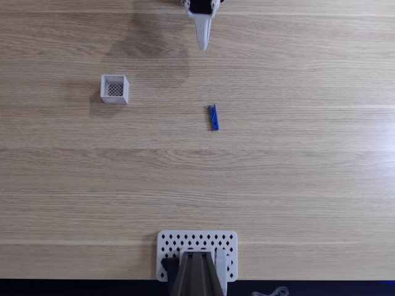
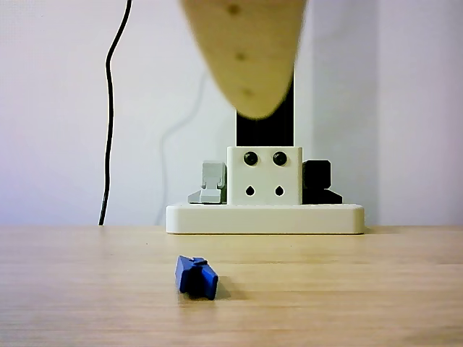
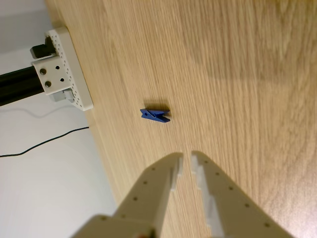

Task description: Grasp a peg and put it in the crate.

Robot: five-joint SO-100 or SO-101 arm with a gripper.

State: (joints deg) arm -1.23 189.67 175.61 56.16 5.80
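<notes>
The bright-blue peg (image 1: 213, 117) lies flat on the wooden table, right of centre in the fixed view. The small white crate (image 1: 115, 89) with its dark mesh bottom stands well to the peg's left, nothing inside it. My gripper (image 1: 202, 43) hangs at the table's far edge, pointing toward the peg with bare wood between them. In the wrist view the gripper (image 3: 186, 158) has its fingers nearly together and holds nothing, while the peg (image 3: 155, 115) lies just beyond the tips. The low other view shows the peg (image 2: 196, 277) on the table and the blurred gripper (image 2: 253, 108) above it.
A white perforated plate (image 1: 197, 246) carrying a dark post sits at the near table edge in the fixed view. The same plate (image 3: 69, 69) appears at the upper left of the wrist view, and as a white base (image 2: 265, 217) behind the peg. A black cable (image 2: 110, 108) hangs against the wall.
</notes>
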